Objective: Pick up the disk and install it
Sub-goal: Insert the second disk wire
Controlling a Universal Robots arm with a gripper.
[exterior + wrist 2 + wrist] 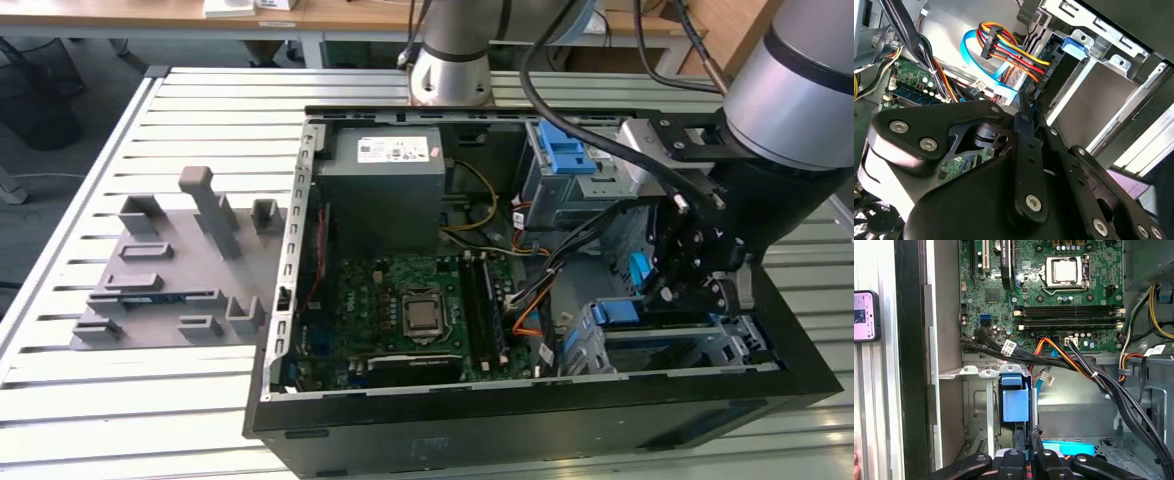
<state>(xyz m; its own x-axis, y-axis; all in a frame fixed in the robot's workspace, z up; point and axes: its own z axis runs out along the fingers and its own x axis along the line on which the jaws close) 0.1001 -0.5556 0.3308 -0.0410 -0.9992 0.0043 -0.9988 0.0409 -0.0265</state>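
Exterior view, far left: a grey fixture plate (147,280) lies on the slatted table (80,400), well apart from the work.
Open case (287,300): it lies on its side. Its near wall is a hard edge around everything inside.
Motherboard (414,300): bare and fragile, in the middle of the case, beside the power supply (387,180).
Cables (534,290): a loose bundle crosses between the board and the drive end, so room to move on that side is tight.
Disk (638,270): it seems to stand on edge at the case's right end, just above the lower drive bay (667,345). In the first wrist view its blue rail (1015,405) faces the camera, between the bay's metal walls.
Gripper (667,285): the fingers (1036,437) are drawn close, apparently clamped across the disk's thin body.
Handling: the disk is likely rigid, fairly heavy for its size and sensitive to shock, and its metal faces are smooth. Holding it across the flat faces near the rear end looks sound.
Clearance: the bay walls sit just beside the rails, so any tilt could jam it.
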